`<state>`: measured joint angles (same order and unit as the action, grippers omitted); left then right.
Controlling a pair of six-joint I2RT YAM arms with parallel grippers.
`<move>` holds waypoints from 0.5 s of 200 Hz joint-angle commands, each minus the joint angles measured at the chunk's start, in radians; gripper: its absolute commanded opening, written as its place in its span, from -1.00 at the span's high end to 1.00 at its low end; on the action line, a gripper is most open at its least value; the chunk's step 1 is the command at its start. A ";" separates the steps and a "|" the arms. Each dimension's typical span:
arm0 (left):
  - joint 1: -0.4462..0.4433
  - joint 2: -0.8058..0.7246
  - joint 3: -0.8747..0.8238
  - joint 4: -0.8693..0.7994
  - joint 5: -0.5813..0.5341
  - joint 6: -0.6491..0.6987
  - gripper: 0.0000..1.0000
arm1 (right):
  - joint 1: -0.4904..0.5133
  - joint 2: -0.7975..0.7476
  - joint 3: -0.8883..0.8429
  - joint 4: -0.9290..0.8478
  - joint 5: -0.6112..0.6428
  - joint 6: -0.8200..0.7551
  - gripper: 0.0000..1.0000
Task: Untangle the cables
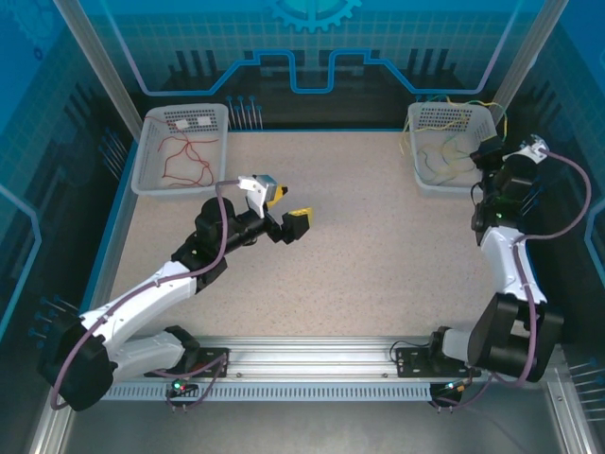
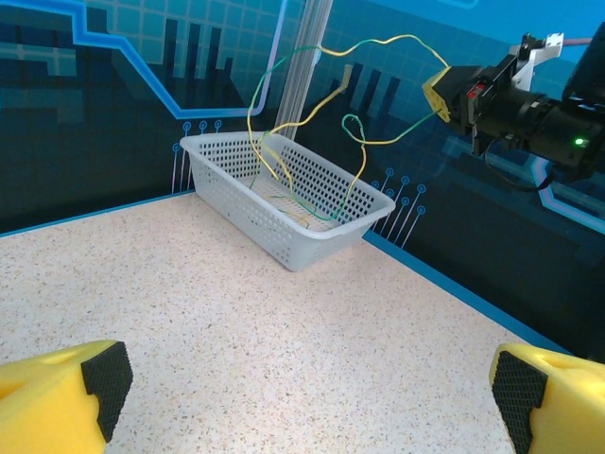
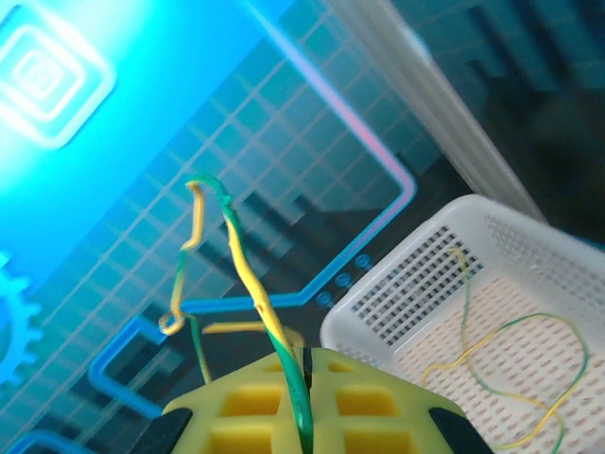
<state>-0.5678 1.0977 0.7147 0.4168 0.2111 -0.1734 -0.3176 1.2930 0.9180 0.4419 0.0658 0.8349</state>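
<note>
Green and yellow cables (image 2: 312,104) rise in loops out of a white basket (image 2: 333,236) at the table's far right and run up to my right gripper (image 2: 439,95). That gripper (image 3: 304,369) is shut on a green-and-yellow cable (image 3: 248,279), held high above the basket (image 3: 397,293). More yellow and green cable (image 3: 492,340) lies slack on the basket floor. Red cables (image 1: 186,159) lie in another white basket (image 1: 151,180) at the far left. My left gripper (image 1: 288,206) hovers over the table's middle, open, with nothing between its fingertips (image 2: 106,374).
Both baskets stand against the back wall, the right one (image 1: 421,175) below my right gripper (image 1: 485,151). A blue rim (image 2: 454,284) edges the speckled tabletop (image 2: 284,359). Metal frame posts (image 2: 307,57) stand at the back corners.
</note>
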 commanded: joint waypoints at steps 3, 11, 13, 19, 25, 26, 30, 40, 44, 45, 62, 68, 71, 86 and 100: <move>-0.006 -0.024 -0.022 0.002 -0.018 0.026 -0.98 | -0.050 0.062 0.013 0.153 0.056 0.053 1.00; -0.004 -0.022 -0.025 0.007 -0.018 0.025 -0.98 | -0.054 0.081 0.015 0.174 0.072 0.055 1.00; -0.004 -0.020 -0.025 0.008 -0.018 0.026 -0.98 | -0.055 0.085 0.016 0.178 0.076 0.055 1.00; -0.005 -0.017 -0.026 0.009 -0.020 0.024 -0.98 | -0.057 0.096 0.016 0.196 0.090 0.050 1.00; -0.006 -0.013 -0.026 0.011 -0.020 0.024 -0.98 | -0.058 0.108 0.016 0.210 0.100 0.047 1.00; -0.006 -0.011 -0.027 0.012 -0.021 0.024 -0.98 | -0.059 0.111 0.017 0.212 0.102 0.046 1.00; -0.006 -0.008 -0.026 0.011 -0.020 0.023 -0.98 | -0.060 0.120 0.019 0.216 0.108 0.046 1.00; -0.005 -0.002 -0.023 0.012 -0.018 0.021 -0.98 | -0.062 0.141 0.031 0.210 0.123 0.039 1.00; -0.005 0.002 -0.023 0.013 -0.015 0.020 -0.98 | -0.063 0.149 0.039 0.206 0.129 0.031 1.00; -0.005 0.002 -0.023 0.013 -0.015 0.018 -0.98 | -0.061 0.151 0.041 0.205 0.131 0.028 1.00; -0.005 0.012 -0.021 0.020 -0.010 0.011 -0.98 | -0.062 0.196 0.055 0.210 0.155 0.017 1.00; -0.005 0.014 -0.020 0.022 -0.008 0.011 -0.98 | -0.064 0.215 0.066 0.208 0.151 0.008 1.00; -0.005 0.016 -0.020 0.022 -0.008 0.011 -0.98 | -0.064 0.224 0.072 0.203 0.150 0.003 1.00; -0.005 0.021 -0.019 0.023 -0.008 0.010 -0.98 | -0.062 0.263 0.099 0.157 0.153 0.003 1.00; -0.004 0.023 -0.017 0.026 -0.008 0.010 -0.98 | -0.062 0.299 0.105 0.161 0.149 -0.001 1.00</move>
<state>-0.5678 1.1099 0.7025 0.4168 0.2054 -0.1741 -0.3676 1.5402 0.9787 0.5816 0.1833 0.8528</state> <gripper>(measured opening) 0.989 0.051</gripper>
